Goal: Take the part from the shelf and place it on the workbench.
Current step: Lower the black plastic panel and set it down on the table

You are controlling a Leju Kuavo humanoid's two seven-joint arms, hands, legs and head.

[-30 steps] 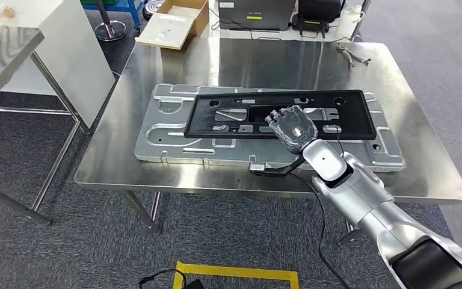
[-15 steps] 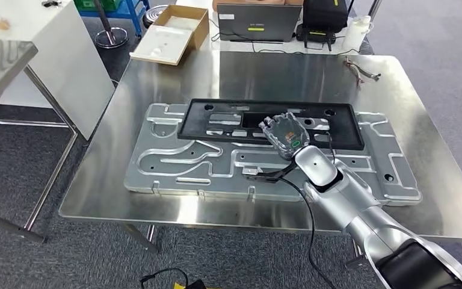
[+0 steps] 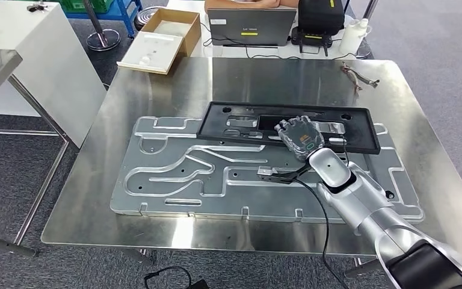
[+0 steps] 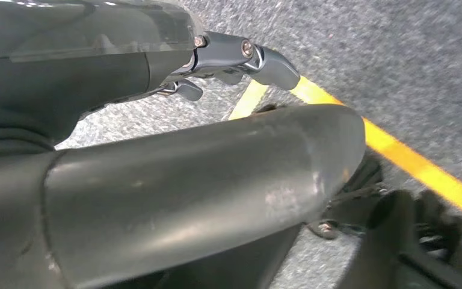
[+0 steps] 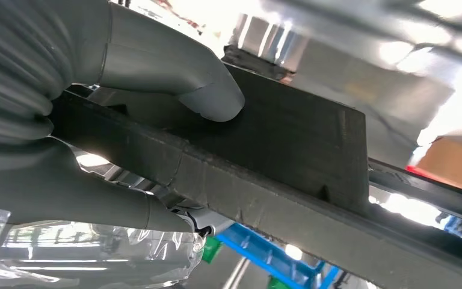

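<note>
My view has shifted nearer the desk [image 3: 156, 72]. My right robot hand [image 3: 299, 136] still clamps thumb and fingers around the black frame [image 3: 240, 123], which lies over the metal plate [image 3: 174, 174].

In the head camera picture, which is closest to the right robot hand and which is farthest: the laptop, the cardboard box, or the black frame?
1. The black frame: the right robot hand grips it, above the metal plate.
2. The laptop: beyond the table's far edge, in the middle.
3. The cardboard box: farthest, beyond the far left corner.
</note>
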